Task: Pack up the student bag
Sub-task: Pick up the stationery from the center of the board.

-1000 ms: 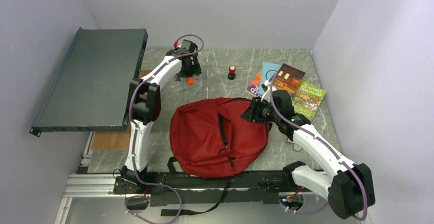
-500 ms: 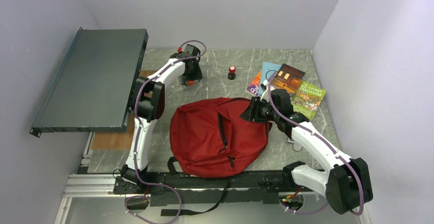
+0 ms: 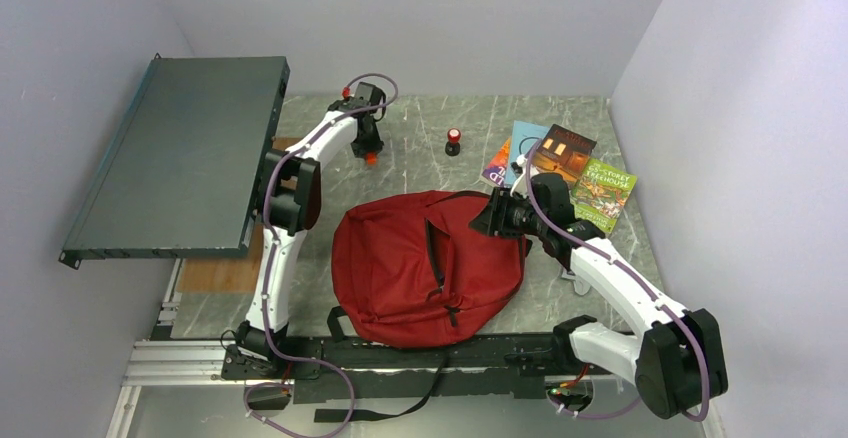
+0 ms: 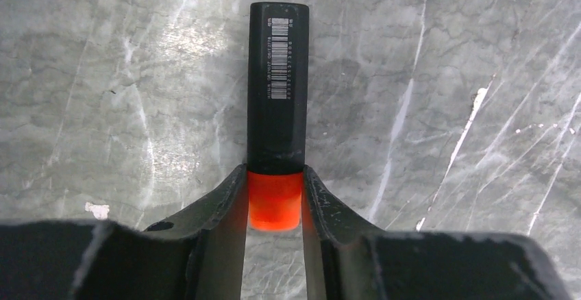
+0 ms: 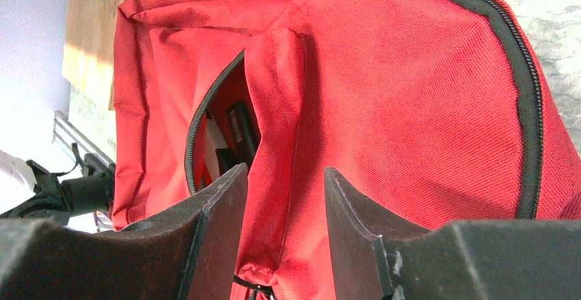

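The student bag [image 3: 400, 278] is a big red backpack lying flat at the table's front middle. My right gripper [image 3: 487, 220] is at its right upper edge, partly open over the red fabric [image 5: 281, 108] beside the open zipper. Dark items [image 5: 241, 129] show inside the opening. At the back left, my left gripper [image 3: 369, 150] points down at the table. A black marker [image 4: 277, 88] with an orange cap [image 4: 274, 201] lies on the marble. Both fingers of my left gripper [image 4: 274, 171] press on the orange cap.
Several books [image 3: 560, 163] lie fanned out at the back right. A small black object with a red top [image 3: 453, 141] stands at the back middle. A large dark grey panel [image 3: 190, 148] juts over the left side, above a wooden board [image 3: 215, 273].
My left gripper has come down over the marker and its jaws have narrowed onto the orange cap. The right gripper and the bag have stayed in place.
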